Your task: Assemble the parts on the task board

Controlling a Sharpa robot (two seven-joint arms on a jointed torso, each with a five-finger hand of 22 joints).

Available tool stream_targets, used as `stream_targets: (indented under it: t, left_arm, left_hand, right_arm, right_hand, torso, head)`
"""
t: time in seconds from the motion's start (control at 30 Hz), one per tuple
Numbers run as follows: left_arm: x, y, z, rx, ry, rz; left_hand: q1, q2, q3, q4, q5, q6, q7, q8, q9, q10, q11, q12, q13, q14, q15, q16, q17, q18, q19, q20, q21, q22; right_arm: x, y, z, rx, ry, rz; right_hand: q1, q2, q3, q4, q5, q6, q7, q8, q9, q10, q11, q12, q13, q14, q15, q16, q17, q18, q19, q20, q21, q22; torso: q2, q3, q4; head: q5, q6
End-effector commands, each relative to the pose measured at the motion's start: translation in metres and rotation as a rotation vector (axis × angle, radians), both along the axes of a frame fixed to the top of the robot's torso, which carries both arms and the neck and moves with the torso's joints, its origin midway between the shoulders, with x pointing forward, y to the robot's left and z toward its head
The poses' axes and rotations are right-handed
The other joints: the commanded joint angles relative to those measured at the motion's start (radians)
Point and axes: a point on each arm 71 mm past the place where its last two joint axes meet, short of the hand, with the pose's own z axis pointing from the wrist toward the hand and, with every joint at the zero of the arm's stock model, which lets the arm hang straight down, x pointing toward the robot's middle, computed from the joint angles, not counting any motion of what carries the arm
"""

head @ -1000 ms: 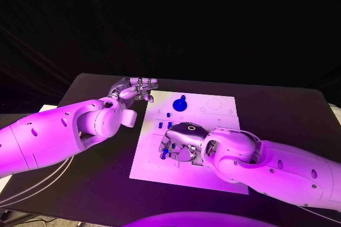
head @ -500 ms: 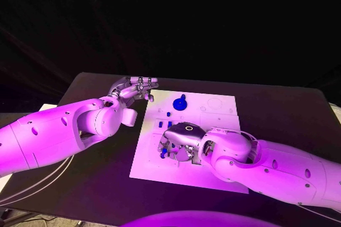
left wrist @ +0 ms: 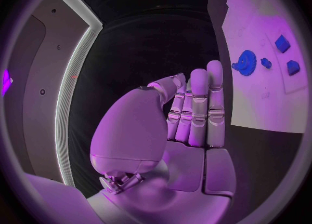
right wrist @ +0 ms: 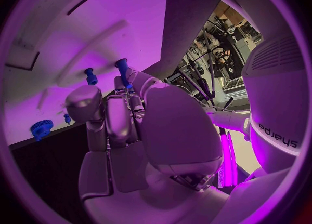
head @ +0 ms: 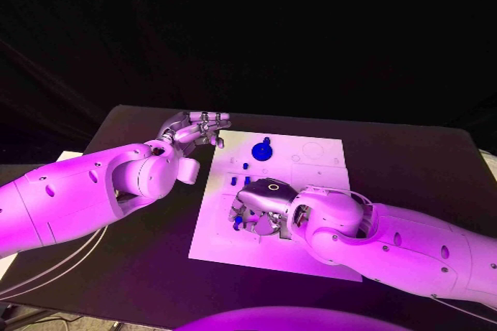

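Our right hand (head: 267,205) has its fingers (right wrist: 127,86) pinched on a blue peg (right wrist: 121,66) standing off their tips toward the task board (head: 311,176) just beyond, while our left hand (head: 194,132), fingers together and empty, waits well off near the blue gear (head: 262,152)

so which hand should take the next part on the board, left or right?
Right, probably. The right hand is low over the task board among the small blue parts, a blue peg at its fingertips. The left hand holds nothing, off the board's far corner.
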Motion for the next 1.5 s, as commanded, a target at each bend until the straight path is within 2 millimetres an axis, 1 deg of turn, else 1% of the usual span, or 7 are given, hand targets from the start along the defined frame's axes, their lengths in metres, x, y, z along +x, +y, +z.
stream_targets:
  t: [0.03,0.27,0.43,0.77,1.1,1.2,1.5]
  left_arm:
    - [-0.001,-0.003,0.001,-0.012,-0.003,-0.021]
    - [-0.001,-0.002,0.001,-0.012,-0.002,-0.02]
    - [-0.001,-0.002,0.001,-0.011,-0.001,-0.02]
    - [0.0,0.001,0.0,-0.008,0.001,-0.015]
    - [0.0,0.003,-0.001,-0.004,0.006,-0.013]
    - [0.0,0.004,-0.001,-0.003,0.008,-0.013]
    - [-0.003,0.01,-0.005,0.002,0.017,-0.008]
  left_hand:
    - [-0.005,-0.001,-0.006,-0.003,0.003,-0.005,-0.002,0.004,-0.001,-0.008,-0.001,0.006,-0.001,-0.007,0.002,0.004,-0.002,0.011,0.004,0.004,-0.003,0.0]
    - [-0.005,-0.001,-0.006,-0.003,0.003,-0.005,-0.002,0.004,-0.001,-0.008,-0.001,0.006,-0.001,-0.007,0.002,0.004,-0.002,0.011,0.004,0.004,-0.003,0.0]
    - [-0.005,-0.001,-0.006,-0.003,0.003,-0.005,-0.002,0.004,-0.001,-0.008,-0.001,0.006,-0.001,-0.007,0.002,0.004,-0.002,0.011,0.004,0.004,-0.003,0.0]
    - [-0.005,-0.001,-0.006,-0.004,0.003,-0.006,-0.002,0.005,-0.001,-0.01,0.0,0.008,-0.001,-0.007,0.002,0.004,-0.003,0.011,0.004,0.004,-0.004,-0.001]
    - [-0.005,-0.001,-0.006,-0.004,0.003,-0.006,-0.002,0.005,-0.001,-0.01,0.0,0.008,-0.001,-0.007,0.002,0.004,-0.003,0.011,0.004,0.004,-0.004,-0.001]
    - [-0.005,-0.001,-0.006,-0.004,0.003,-0.006,-0.002,0.005,-0.001,-0.01,0.0,0.008,-0.001,-0.007,0.002,0.004,-0.003,0.011,0.004,0.004,-0.004,-0.001]
    - [-0.005,-0.001,-0.006,-0.004,0.003,-0.006,-0.002,0.005,-0.001,-0.01,0.0,0.008,-0.001,-0.007,0.002,0.004,-0.003,0.011,0.004,0.004,-0.004,-0.001]
  right_arm:
    - [-0.001,-0.001,-0.007,-0.06,0.015,-0.001]
    - [0.0,-0.003,-0.005,-0.026,-0.011,-0.017]
    - [0.001,-0.005,0.002,0.066,-0.06,-0.039]
    - [-0.001,-0.026,0.019,0.236,-0.032,-0.097]
    - [0.013,-0.106,0.044,0.282,0.183,-0.378]
    - [0.011,-0.133,0.044,0.234,0.219,-0.479]
    - [-0.017,-0.172,0.034,0.049,0.213,-0.649]
  right_hand:
    - [-0.04,-0.02,-0.003,0.007,0.016,-0.028,0.011,-0.01,-0.006,0.026,-0.039,-0.006,-0.003,0.026,0.011,-0.008,-0.014,-0.004,-0.007,0.004,-0.01,-0.016]
    - [-0.129,-0.098,-0.116,0.029,0.019,-0.214,0.043,-0.01,-0.011,-0.226,0.006,-0.003,-0.011,-0.011,0.045,-0.106,-0.135,0.031,-0.09,0.038,-0.169,-0.232]
    - [-0.087,-0.067,-0.281,0.056,0.042,-0.252,0.043,-0.007,-0.006,-0.3,0.008,0.04,-0.005,-0.014,0.048,-0.116,-0.151,0.042,-0.095,0.042,-0.233,-0.308]
    - [-0.064,-0.037,-0.312,0.071,0.079,-0.202,0.052,0.003,-0.001,-0.239,0.007,0.102,-0.002,0.002,0.044,-0.093,-0.129,0.037,-0.066,0.039,-0.218,-0.288]
    - [-0.114,-0.018,-0.337,0.111,0.095,-0.145,0.003,0.02,0.004,0.096,-0.063,0.299,0.087,0.054,-0.005,0.075,0.08,-0.008,0.038,0.0,-0.009,-0.004]
    - [-0.145,-0.041,-0.371,0.131,0.25,-0.135,-0.016,0.038,0.008,0.123,-0.077,0.415,0.195,0.059,-0.027,0.115,0.127,-0.019,0.053,-0.025,0.036,0.052]
    - [-0.236,-0.04,-0.505,0.254,0.306,-0.159,-0.022,0.121,0.03,0.154,-0.087,1.09,0.963,0.072,-0.025,0.222,0.274,-0.036,0.067,-0.026,0.124,0.171]
  torso:
    - [-0.001,0.0002,-0.0005]
    - [-0.001,0.001,-0.0004]
    - [0.0,0.0015,-0.0005]
    - [-0.001,0.0009,-0.0009]
    - [-0.016,-0.0078,-0.0116]
    - [-0.021,-0.0102,-0.0214]
    - [-0.036,-0.0122,-0.0484]
  head:
    - [-0.001,0.0]
    - [-0.003,0.003]
    - [-0.005,0.005]
    - [-0.012,0.01]
    - [-0.095,0.041]
    - [-0.117,0.049]
    - [-0.142,0.044]
